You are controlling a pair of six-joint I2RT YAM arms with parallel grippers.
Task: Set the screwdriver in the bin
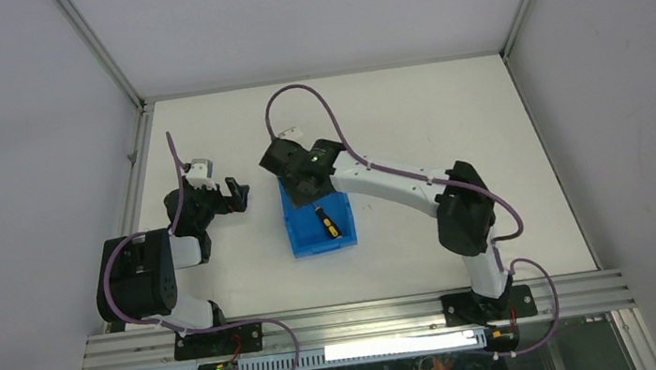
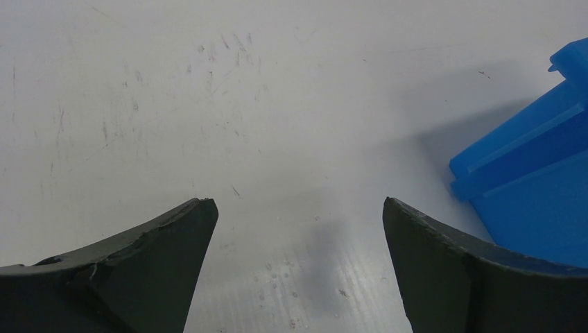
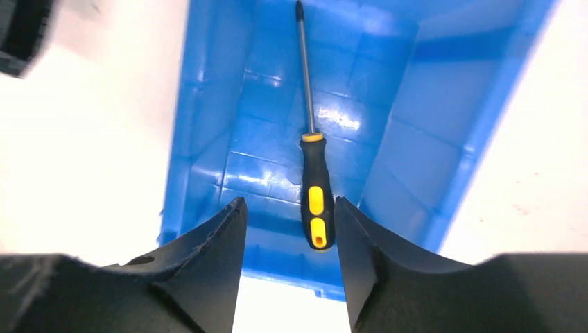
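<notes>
The blue bin (image 1: 304,233) sits mid-table. The screwdriver (image 1: 326,223) lies flat on its floor. In the right wrist view the screwdriver (image 3: 315,201) has a black-and-yellow handle near me and its shaft points away along the bin floor (image 3: 423,125). My right gripper (image 3: 290,201) is open and empty above the bin's far end (image 1: 304,188); the handle shows below, close to the right finger. My left gripper (image 1: 241,196) is open and empty, hovering over bare table left of the bin. In the left wrist view, this gripper (image 2: 298,201) has the bin corner (image 2: 534,166) at its right.
The white table has raised metal rails along its left edge (image 1: 136,171) and near edge (image 1: 350,319). Grey walls enclose the back and sides. The right arm's purple cable (image 1: 299,94) loops over the table behind the bin.
</notes>
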